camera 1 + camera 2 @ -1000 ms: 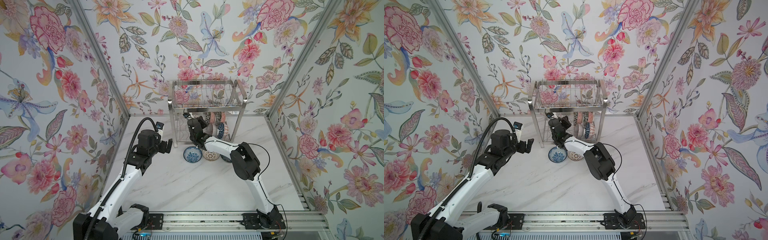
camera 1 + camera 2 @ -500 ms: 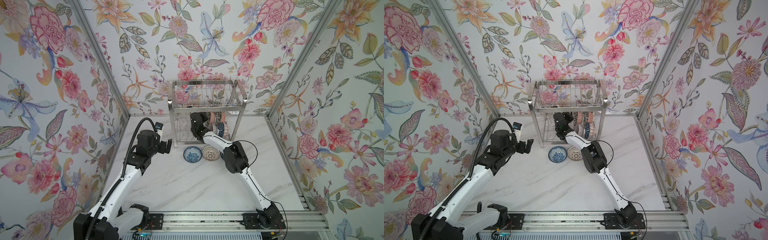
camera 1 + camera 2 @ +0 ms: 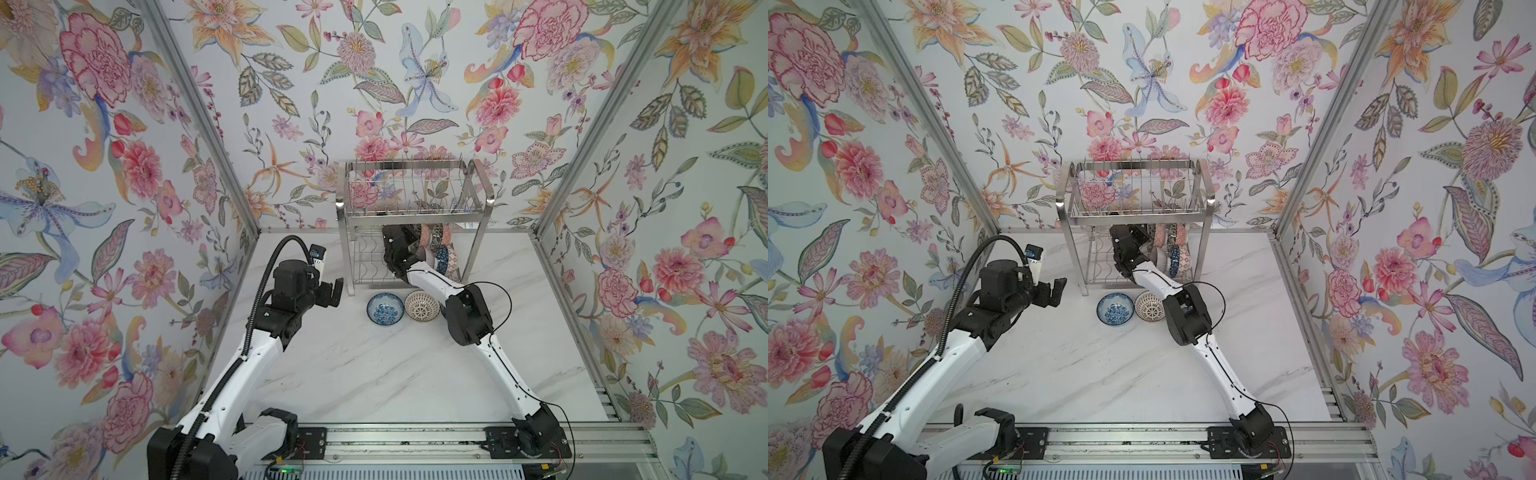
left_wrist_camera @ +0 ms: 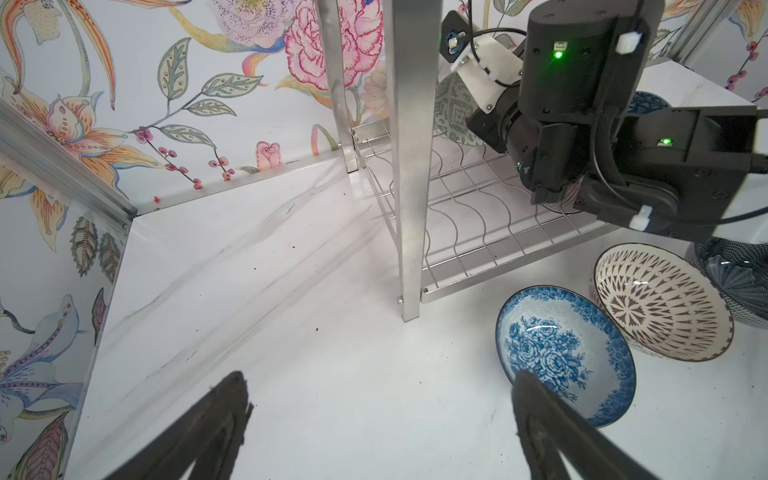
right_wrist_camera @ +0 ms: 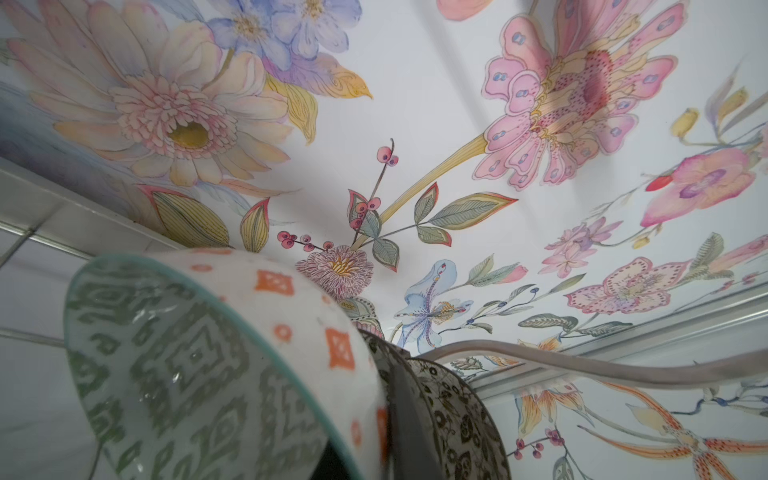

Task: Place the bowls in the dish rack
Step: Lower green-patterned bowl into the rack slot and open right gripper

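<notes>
The dish rack (image 3: 347, 257) (image 3: 1077, 257) stands at the back wall. My right gripper (image 3: 409, 245) reaches into its lower tier. It is shut on the rim of a bowl with a green pattern inside and orange marks outside (image 5: 199, 365) (image 4: 453, 108). That bowl stands on edge against a black-and-cream bowl (image 5: 461, 419), with several more bowls (image 3: 442, 249) beside them. A blue floral bowl (image 3: 385, 308) (image 4: 565, 353) and a cream lattice bowl (image 3: 422, 306) (image 4: 660, 303) sit on the table before the rack. My left gripper (image 3: 332, 291) (image 4: 379, 378) hangs open to their left.
A dark blue bowl (image 4: 735, 282) lies partly under my right arm (image 3: 467, 316). The rack's front leg (image 4: 409, 166) stands between my left gripper and the lower tier. Flowered walls close in the marble table (image 3: 374, 374) on three sides.
My right arm pushed the bowl deeper into the rack's lower tier and its elbow swung left, then held. The left arm has not moved.
</notes>
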{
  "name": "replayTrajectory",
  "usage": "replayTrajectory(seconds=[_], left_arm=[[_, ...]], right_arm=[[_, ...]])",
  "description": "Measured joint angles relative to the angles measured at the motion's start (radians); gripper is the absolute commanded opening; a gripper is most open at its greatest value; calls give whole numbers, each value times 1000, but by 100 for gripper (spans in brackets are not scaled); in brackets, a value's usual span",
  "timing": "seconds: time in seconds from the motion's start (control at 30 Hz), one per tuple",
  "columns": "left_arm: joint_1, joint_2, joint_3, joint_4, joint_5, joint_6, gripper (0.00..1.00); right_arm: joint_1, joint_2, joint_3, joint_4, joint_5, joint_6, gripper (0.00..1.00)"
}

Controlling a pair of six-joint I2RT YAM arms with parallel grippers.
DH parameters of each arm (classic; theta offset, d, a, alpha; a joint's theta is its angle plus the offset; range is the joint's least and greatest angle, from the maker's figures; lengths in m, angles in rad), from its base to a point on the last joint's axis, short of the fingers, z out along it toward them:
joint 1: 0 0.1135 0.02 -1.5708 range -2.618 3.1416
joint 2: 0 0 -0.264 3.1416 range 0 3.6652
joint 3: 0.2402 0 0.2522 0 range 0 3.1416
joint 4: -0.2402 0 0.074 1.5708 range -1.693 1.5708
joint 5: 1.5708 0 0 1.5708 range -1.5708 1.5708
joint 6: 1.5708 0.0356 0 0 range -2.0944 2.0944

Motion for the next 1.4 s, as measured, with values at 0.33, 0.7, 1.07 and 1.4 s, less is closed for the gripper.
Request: replayTrajectory(seconds=[0.33,0.7,1.07,1.4], left_arm=[[4,0,-12,0,0,0,99],[6,0,-13,0,0,0,100],[6,0,-15,1,16,-3,99],[6,0,-33,15,19,-2,100]], right_arm=[[0,18,21,3,6,-19,1],[11,53,52,19,13,-68,20],[47,52,40,-21,15,-56,41],[73,-75,-95,-111,12,-16,99]])
